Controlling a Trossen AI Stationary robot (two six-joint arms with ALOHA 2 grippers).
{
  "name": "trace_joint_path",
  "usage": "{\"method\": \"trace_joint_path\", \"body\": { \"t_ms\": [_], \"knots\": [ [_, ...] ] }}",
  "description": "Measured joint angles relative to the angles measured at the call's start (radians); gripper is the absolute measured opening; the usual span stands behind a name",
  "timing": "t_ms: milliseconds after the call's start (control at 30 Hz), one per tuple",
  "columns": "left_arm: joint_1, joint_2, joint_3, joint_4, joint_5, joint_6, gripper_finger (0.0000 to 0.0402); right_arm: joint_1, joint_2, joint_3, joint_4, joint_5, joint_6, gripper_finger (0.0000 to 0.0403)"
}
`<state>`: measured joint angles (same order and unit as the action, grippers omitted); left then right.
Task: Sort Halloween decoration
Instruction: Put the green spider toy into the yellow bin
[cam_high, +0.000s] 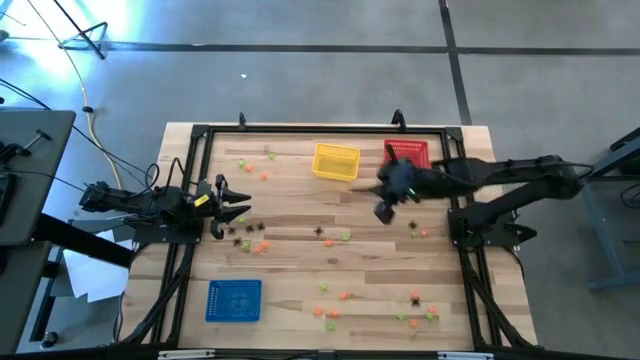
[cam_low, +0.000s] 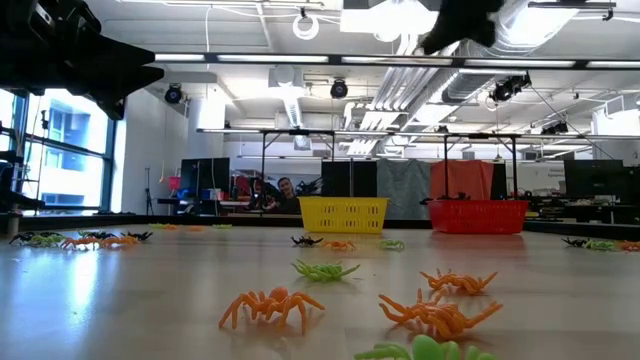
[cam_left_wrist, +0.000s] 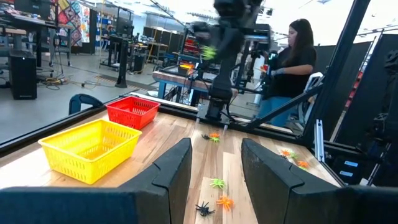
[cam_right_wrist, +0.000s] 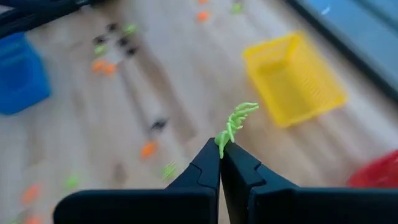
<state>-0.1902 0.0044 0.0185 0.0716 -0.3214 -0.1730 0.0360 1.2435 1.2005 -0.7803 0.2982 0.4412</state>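
- One light green spider (cam_right_wrist: 236, 121) hangs pinched in the right gripper (cam_right_wrist: 220, 163), jaws closed on it, above the table (cam_high: 290, 250) between the yellow basket (cam_high: 335, 161) and the red basket (cam_high: 408, 153).
- Orange, green and black spiders (cam_high: 245, 232) lie scattered across the wood.
- The left gripper (cam_high: 237, 207) hovers with jaws apart near the left edge.
- The blue basket (cam_high: 234, 300) sits at the front left.

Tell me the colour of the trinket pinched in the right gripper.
Light green spider, held by the right gripper; the right wrist view shows it best.
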Motion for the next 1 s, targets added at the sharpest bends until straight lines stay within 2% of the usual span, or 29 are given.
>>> {"method": "trace_joint_path", "body": {
  "t_ms": [233, 500, 700, 1000],
  "knots": [
    [0.000, 0.000, 0.000, 0.000, 0.000, 0.000, 0.0129, -0.275, 0.174, 0.047, 0.190, -0.120, -0.211, 0.0000],
    [0.000, 0.000, 0.000, 0.000, 0.000, 0.000, 0.0129, -0.485, 0.380, 0.087, 0.328, -0.182, -0.241, 0.0000],
    [0.000, 0.000, 0.000, 0.000, 0.000, 0.000, 0.0129, -0.537, 0.493, 0.127, 0.338, -0.202, -0.259, 0.0000],
    [0.000, 0.000, 0.000, 0.000, 0.000, 0.000, 0.0129, -0.503, 0.558, 0.128, 0.330, -0.259, -0.267, 0.0000]
  ]
}}
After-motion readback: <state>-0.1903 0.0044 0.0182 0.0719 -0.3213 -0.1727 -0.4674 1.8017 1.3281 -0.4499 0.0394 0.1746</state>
